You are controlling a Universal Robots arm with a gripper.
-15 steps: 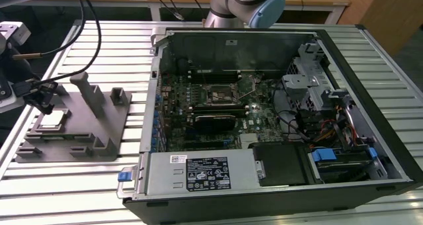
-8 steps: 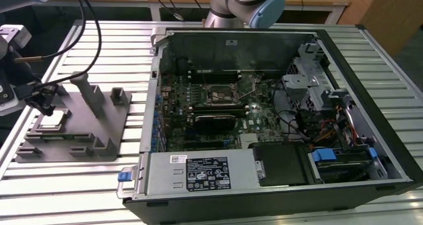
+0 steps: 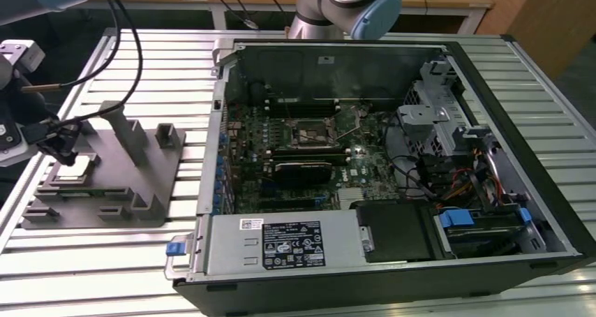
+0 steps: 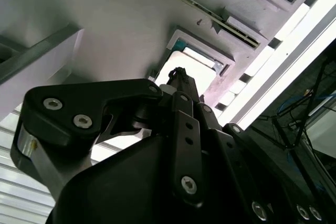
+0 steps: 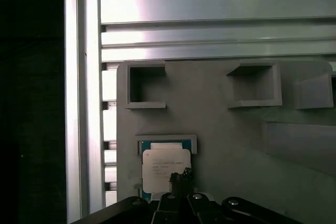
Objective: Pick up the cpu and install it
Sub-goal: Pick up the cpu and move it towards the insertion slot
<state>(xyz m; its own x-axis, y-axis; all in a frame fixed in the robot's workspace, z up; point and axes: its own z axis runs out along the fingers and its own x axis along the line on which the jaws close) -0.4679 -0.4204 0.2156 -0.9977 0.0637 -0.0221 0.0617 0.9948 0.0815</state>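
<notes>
**A:** Where's the cpu?
**B:** The cpu [image 3: 77, 169] lies flat, metal lid up, in a shallow framed recess of the grey tray [image 3: 139, 191]. That's at the exterior view's left, on the slatted metal tabletop [image 3: 139, 59]. It's seated in the recess, not lifted.

**A:** Gripper?
**B:** The gripper [image 3: 63, 151] hangs directly over the cpu. In the first wrist view its dark tip overlaps the lid near one edge. I can't tell whether it's touching.

**A:** Fingers?
**B:** The fingers [image 4: 181, 85] are together and taper to one narrow point in both wrist views. They're closed on themselves, not around the cpu's sides.

**A:** Rest of the tray?
**B:** It has upright posts. The tallest post [image 3: 121, 132] is just beside the gripper, toward the exterior view's right. The first wrist view shows two square pockets [image 5: 146, 85], well apart from the cpu.

**A:** The case?
**B:** The computer case [image 3: 549, 191] lies open on its side, beside the tray on the exterior view's right. The motherboard [image 3: 308, 156] is exposed, with the socket [image 3: 312, 132] near its middle, well apart from the cpu. I can't tell the state of the socket's latch. The arm [image 3: 345, 3] rises behind the case's far wall.
</notes>
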